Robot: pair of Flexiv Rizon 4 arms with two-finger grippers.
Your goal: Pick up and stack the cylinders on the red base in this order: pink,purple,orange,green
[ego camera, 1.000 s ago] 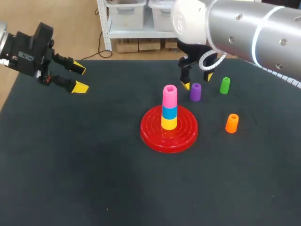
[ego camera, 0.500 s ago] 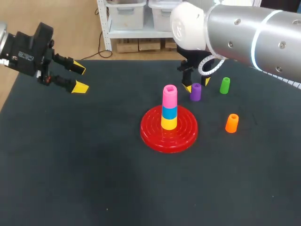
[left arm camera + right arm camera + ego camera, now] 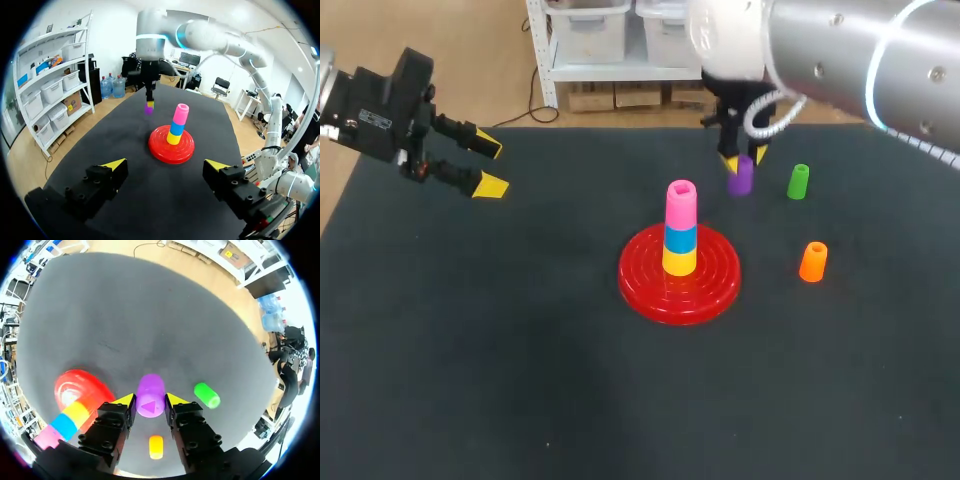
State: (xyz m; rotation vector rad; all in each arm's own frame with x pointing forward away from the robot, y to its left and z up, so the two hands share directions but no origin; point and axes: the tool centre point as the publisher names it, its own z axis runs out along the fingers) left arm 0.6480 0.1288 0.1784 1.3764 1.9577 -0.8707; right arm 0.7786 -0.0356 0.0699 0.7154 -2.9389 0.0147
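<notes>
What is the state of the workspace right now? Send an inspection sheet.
Surface: dark cloth-covered table, flat.
Job's things: red ridged round base carries yellow plastic cylinder, blue plastic cylinder, then pink plastic cylinder on top; green plastic cylinder and orange plastic cylinder stand upright on the cloth, apart.
Clutter: nothing seen.
Pincers: right pincer shut on purple plastic cylinder; left pincer open, empty, by the far left corner.
Cables: white cable loops at the right wrist.
Surroundings: nothing seen reaching over the table.

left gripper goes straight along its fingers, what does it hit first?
Probably the red base with its stack, dead ahead of the left gripper; nothing lies between. Depth unclear: it may touch the table first.
</notes>
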